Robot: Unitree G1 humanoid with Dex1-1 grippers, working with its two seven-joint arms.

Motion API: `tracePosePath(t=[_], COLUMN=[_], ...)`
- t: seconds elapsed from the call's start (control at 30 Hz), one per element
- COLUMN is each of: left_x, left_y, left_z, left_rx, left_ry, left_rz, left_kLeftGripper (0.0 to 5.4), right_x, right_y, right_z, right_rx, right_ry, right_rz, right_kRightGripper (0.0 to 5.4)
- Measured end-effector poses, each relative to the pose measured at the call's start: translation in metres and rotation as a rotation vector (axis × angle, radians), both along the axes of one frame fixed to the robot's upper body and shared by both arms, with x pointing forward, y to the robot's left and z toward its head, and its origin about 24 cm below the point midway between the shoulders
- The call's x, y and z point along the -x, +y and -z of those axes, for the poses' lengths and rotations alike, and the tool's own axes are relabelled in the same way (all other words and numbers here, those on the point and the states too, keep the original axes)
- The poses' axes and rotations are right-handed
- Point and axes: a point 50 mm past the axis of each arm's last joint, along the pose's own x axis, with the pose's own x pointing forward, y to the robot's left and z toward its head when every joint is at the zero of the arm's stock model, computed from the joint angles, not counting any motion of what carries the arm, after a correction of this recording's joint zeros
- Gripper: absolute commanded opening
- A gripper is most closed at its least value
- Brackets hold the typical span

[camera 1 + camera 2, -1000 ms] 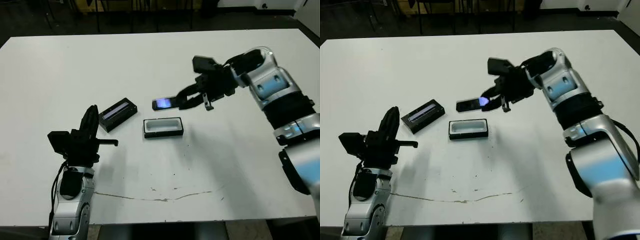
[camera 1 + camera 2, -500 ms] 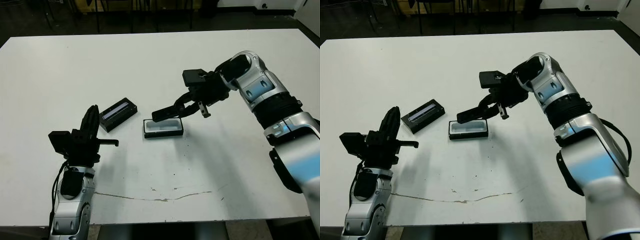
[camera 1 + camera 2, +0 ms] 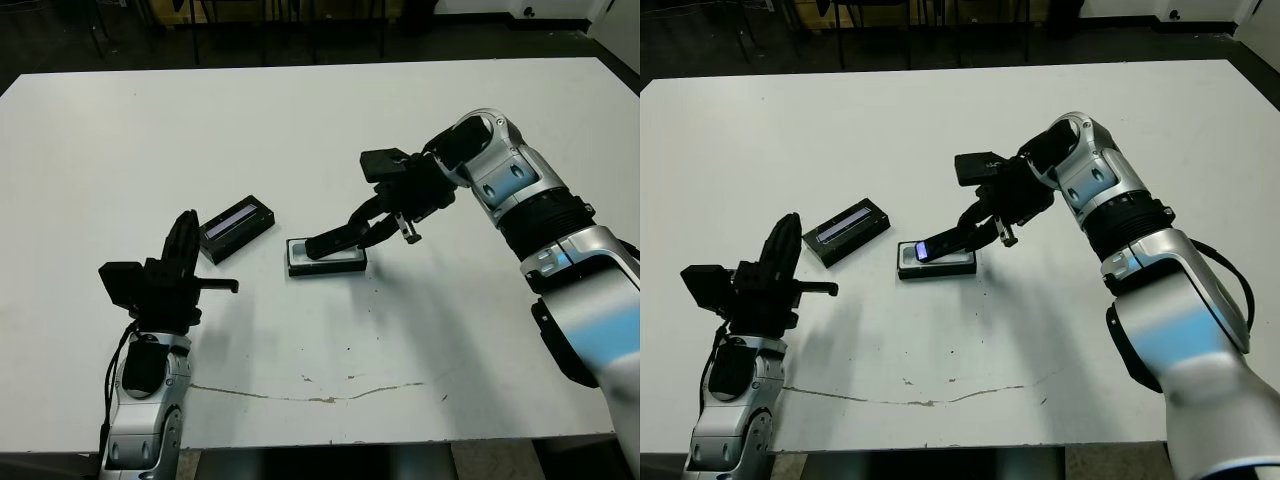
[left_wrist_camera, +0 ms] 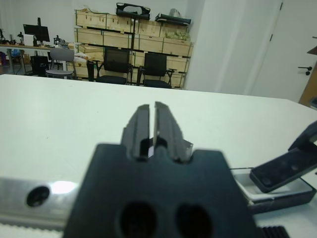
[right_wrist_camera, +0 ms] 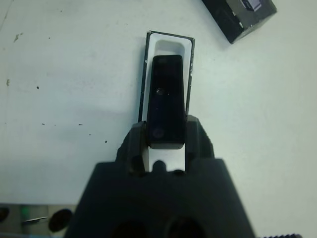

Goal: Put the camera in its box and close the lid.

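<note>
On the white table [image 3: 480, 330] lie one lid, one box and one camera. Farthest left, the left gripper [image 3: 184, 240] hovers with its two fingers pressed together, grasping nothing. Next comes the lid [image 3: 236, 228], flat on the table beside the box [image 3: 327, 264]. The camera [image 3: 334, 241] tilts down into the box, clamped at its upper end by the right gripper [image 3: 374, 226].
</note>
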Motion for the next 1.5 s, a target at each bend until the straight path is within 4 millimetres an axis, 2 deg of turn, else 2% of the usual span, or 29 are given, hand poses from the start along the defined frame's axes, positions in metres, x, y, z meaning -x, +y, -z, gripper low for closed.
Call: tracePosePath(t=[0.3, 0.43, 0.67, 1.13, 1.23, 1.37, 1.5], left_x=[0.000, 0.001, 0.001, 0.001, 0.001, 0.001, 0.001], left_y=[-0.001, -0.003, -0.003, -0.004, -0.004, -0.003, -0.003], left_z=[0.001, 0.001, 0.001, 0.001, 0.001, 0.002, 0.002], left_rx=[0.007, 0.005, -0.001, 0.006, 0.007, 0.008, 0.007], left_ry=[0.001, 0.004, -0.002, -0.004, -0.004, -0.003, -0.003], left_rz=[0.002, 0.005, 0.003, -0.003, -0.008, -0.010, -0.011], left_kLeftGripper=[0.00, 0.00, 0.00, 0.00, 0.00, 0.00, 0.00], right_x=[0.000, 0.001, 0.006, 0.011, 0.012, 0.013, 0.009], right_y=[0.002, 0.004, 0.013, 0.021, 0.021, 0.022, 0.019], right_z=[0.005, 0.015, 0.019, 0.019, 0.020, 0.017, 0.012], right_rx=[-0.001, 0.008, 0.020, 0.034, 0.041, 0.015, -0.011], right_ry=[0.002, -0.010, -0.069, -0.074, -0.059, -0.118, -0.197], right_rz=[-0.003, 0.039, 0.023, 0.025, 0.014, -0.093, -0.057], right_kRightGripper=[0.46, 0.46, 0.46, 0.46, 0.95, 1.67, 2.37])
